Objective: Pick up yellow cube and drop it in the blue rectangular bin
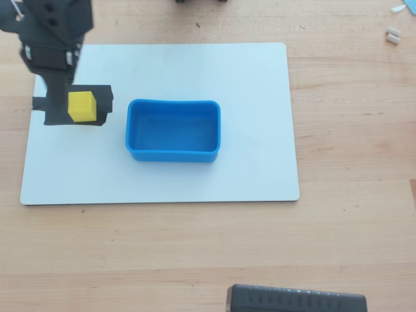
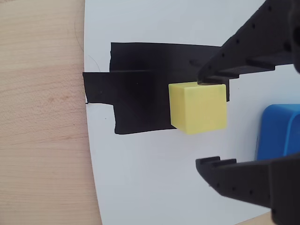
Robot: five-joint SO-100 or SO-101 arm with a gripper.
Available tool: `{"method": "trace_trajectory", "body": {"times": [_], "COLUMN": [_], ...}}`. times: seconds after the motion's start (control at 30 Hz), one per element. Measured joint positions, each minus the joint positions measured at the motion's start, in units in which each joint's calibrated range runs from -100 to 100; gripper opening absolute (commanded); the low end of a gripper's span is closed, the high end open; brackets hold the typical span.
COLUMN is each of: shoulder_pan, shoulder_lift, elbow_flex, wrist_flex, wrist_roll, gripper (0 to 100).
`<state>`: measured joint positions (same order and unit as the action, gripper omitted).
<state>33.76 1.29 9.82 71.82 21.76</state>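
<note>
A: One grasp was left before any lifting. How should it have gone?

B: Judging from the white board point(image 1: 195, 182), the blue rectangular bin point(image 1: 173, 131) sat mid-board, the black tape patch point(image 2: 136, 93) near its left edge in the overhead view. The gripper point(image 2: 202, 122) needed lowering squarely, then closing.

A: And the yellow cube point(image 2: 198, 108)?

B: On the tape patch, between spread jaws, the upper finger point(image 2: 253, 51) touching its top edge in the wrist view, the lower apart.
</note>
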Motion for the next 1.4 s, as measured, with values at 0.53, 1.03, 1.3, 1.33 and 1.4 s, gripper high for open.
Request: {"method": "trace_trajectory", "body": {"times": [0.53,1.03,1.3,1.33,1.4], "shoulder_pan": [-0.08,-1.35,-2.14,-2.14,-2.14], "shoulder_lift": [5.95,9.85,10.47,10.47,10.47], "elbow_flex": [-2.61,-1.7,1.6,1.6,1.6], "wrist_flex": [3.62,-1.06,-3.45,-3.45,-3.45], "wrist_roll": [-0.39,-0.39,-0.39,-0.39,-0.39], "gripper": [38,32,18,16,15]}}
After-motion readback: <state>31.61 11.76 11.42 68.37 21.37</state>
